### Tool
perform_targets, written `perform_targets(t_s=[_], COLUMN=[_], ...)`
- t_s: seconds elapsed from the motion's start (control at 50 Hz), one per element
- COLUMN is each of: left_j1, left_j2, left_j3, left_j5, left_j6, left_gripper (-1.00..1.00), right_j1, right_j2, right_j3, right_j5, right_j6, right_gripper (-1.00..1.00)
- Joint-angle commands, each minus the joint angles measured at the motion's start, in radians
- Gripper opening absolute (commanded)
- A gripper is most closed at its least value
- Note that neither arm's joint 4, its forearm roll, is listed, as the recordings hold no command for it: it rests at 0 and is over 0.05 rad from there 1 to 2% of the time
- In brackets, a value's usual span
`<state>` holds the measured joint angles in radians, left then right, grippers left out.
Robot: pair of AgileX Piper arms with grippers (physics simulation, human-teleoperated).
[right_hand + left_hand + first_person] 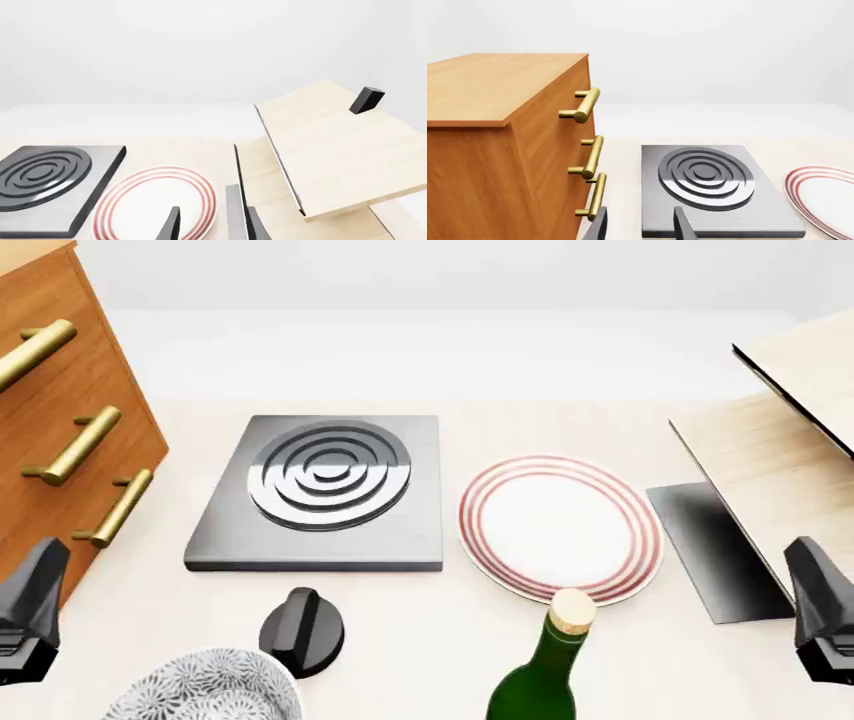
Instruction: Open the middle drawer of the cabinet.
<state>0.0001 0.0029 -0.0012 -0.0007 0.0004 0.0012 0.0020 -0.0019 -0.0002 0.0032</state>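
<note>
Left gripper [640, 227] is spread, holding nothing, low at the near left of the counter [441, 620], so it's approach time: reach left to the cabinet [67, 420] and grab the middle drawer [70, 445], handle 2 of 3.

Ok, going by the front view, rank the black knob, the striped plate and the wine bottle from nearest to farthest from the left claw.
1. Black knob, just right of the left claw.
2. Wine bottle, front centre-right.
3. Striped plate, centre-right, farther back; close to the bottle's distance.
</note>
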Motion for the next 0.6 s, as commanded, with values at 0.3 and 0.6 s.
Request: perform_targets(t_s=[0.3,0.6], left_j1=[0.021,0.023], left_j2=[0.019,0.001], left_j3=[-0.004,-0.025], left_j5=[-0.014,0.001], left_j6=[0.010,0.033], left_gripper=[1.00,1.00], right_j1=[-0.001,-0.001], right_j2=[0.000,0.000], right_j3=[-0.005,-0.005], right_j5=[0.005,0.005], right_j6=[0.011,0.011], right_gripper=[1.00,1.00])
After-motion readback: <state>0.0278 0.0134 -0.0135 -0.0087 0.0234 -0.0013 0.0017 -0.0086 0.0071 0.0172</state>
